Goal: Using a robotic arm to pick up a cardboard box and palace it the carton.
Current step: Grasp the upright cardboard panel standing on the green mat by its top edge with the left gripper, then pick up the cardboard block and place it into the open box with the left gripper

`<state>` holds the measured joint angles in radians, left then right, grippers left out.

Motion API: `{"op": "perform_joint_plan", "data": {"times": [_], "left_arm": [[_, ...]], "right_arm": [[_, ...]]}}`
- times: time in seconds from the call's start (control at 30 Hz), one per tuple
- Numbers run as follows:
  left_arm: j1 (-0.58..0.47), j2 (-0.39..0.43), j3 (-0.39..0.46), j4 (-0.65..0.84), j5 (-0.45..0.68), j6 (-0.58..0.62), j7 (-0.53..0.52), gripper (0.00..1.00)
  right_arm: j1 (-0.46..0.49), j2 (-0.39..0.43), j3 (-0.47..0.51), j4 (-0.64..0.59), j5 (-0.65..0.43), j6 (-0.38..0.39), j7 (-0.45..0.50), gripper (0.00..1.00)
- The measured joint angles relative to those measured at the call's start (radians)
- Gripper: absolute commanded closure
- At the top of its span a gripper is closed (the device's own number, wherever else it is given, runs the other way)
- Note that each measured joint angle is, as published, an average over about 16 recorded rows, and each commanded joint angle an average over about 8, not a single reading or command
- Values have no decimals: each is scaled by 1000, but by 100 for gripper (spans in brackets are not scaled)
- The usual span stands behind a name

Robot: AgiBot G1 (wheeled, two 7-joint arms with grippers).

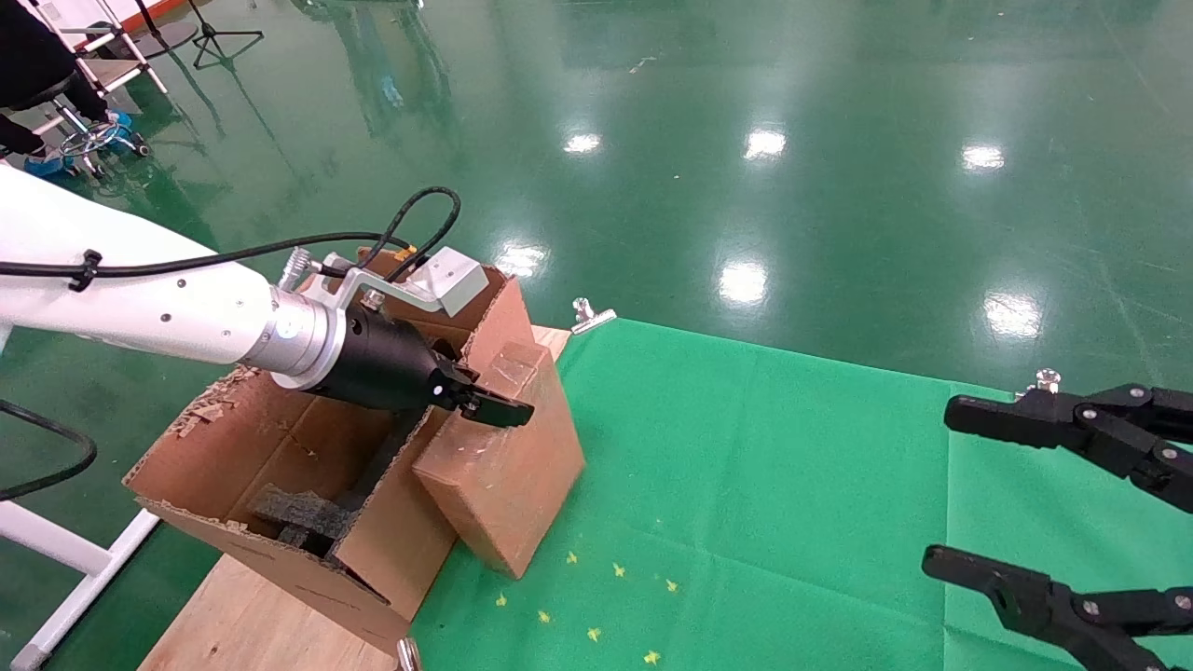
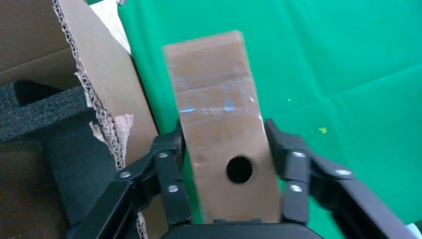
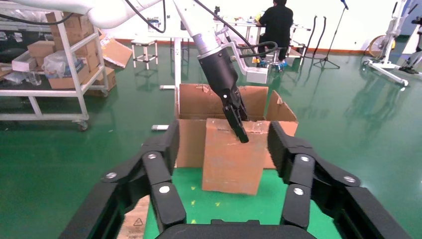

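Sitting between left fingers [image 2: 171, 164]: cardboard box [image 2: 221, 124]

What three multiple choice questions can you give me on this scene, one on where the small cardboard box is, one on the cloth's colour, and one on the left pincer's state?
1. Where is the cardboard box?
A. Lying inside the carton
B. Outside the carton, against its wall, over the cloth
C. On the bare floor

2. What colour is the cloth on the table?
A. Green
B. Blue
C. Grey

3. What is the left pincer doing?
A. Hanging open over nothing
B. Gripping a foam block
C. Closing on the cardboard box

Answers:
1. B, as the head view shows the box outside the carton's side, tilted over the cloth.
2. A, as every view shows it green.
3. C, as the left wrist view shows a finger on each side of the box; the right pincer is open, holding nothing.
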<state>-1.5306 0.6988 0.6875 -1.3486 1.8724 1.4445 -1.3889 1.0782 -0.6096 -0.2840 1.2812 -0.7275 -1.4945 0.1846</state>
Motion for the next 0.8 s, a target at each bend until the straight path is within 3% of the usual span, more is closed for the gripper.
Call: {"op": "perform_joint_plan", "data": {"times": [0.23, 0.57, 0.8], "left_arm": [[-41, -17, -26, 21, -59, 17, 88, 100], [-231, -102, -126, 154, -200, 77, 356, 100], [-385, -159, -148, 306, -155, 97, 533, 100]], "right_arm": [[0, 0, 0, 0, 0, 0, 0, 0], [1, 0, -1, -1, 0, 0, -1, 0], [1, 0, -1, -1, 1, 0, -1, 0]]}}
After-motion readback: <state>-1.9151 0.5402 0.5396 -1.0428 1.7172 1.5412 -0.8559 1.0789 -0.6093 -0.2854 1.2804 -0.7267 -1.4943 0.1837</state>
